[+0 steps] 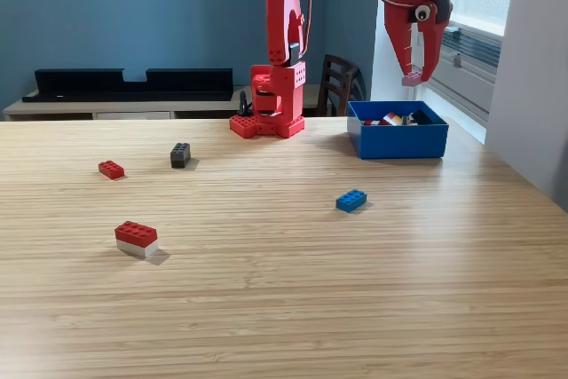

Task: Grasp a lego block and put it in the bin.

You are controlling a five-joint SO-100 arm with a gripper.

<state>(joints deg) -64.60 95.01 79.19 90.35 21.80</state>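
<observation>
Bin (397,140) first, since it's the biggest thing in play — a shallow blue box sitting on the tabletop (293,290) at about 2 o'clock in the exterior view, with a few bricks already lying inside. Straight above it hangs the red arm's tool (413,73), jaws pointing down and pinching a small pinkish lego block (411,80) at the tips. So the relation that matters is simple: the bin lies directly at 6 o'clock from the tool, a clear gap of air between them, and the block looks to sit over the bin's middle-to-right part rather than its rim. My guess is the next bit is just spreading the jaws — maybe dipping lower first so the block doesn't bounce out.

Arm base (269,104) stands at roughly 12 o'clock, well left of the bin.

Loose bricks still out on the tabletop: a red-and-white stack (137,239) at 8 o'clock, a blue brick (351,201) near the centre, a dark grey brick (180,154) and a small red brick (111,169) around 10 o'clock. The blue one is nearest the bin, its long axis running slightly uphill to the right.
</observation>
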